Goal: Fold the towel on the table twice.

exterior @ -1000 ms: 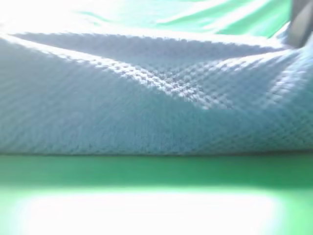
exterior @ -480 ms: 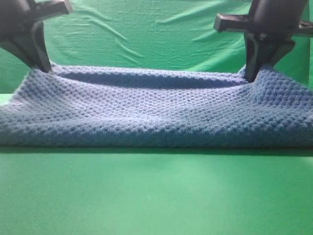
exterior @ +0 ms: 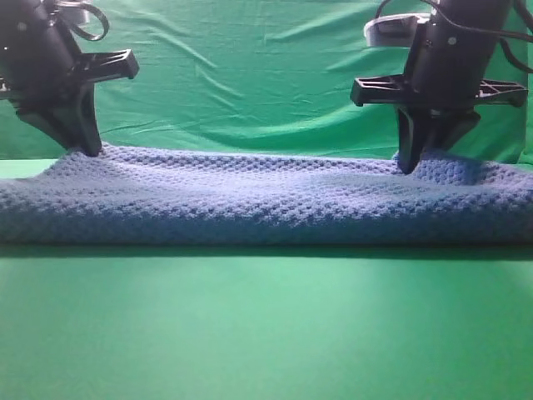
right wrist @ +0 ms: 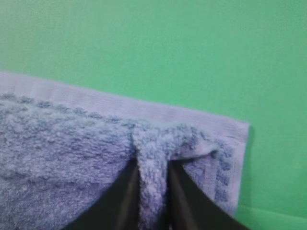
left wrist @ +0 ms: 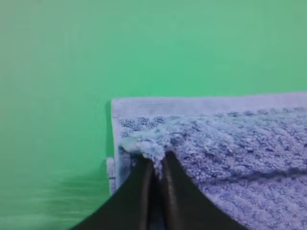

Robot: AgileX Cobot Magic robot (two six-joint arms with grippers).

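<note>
The blue-grey waffle-weave towel (exterior: 266,200) lies folded across the green table (exterior: 266,333), its folded edge facing the camera. My left gripper (exterior: 87,148) is shut on the towel's far left corner (left wrist: 153,143), pinching a bunched fold of cloth just above the lower layer. My right gripper (exterior: 408,165) is shut on the far right corner (right wrist: 153,158), with a ridge of cloth squeezed between its fingers. Both held corners sit low, close over the layer beneath, whose hem shows beyond them in both wrist views.
A wrinkled green backdrop cloth (exterior: 250,75) hangs behind the table. Bare green table surface stretches in front of the towel and beyond its far hem (left wrist: 192,48).
Both grippers have lowered the held far edge of the towel down onto the lower layer, so the raised hollow between the layers has flattened. One second ago the towel filled the view close to the camera.
</note>
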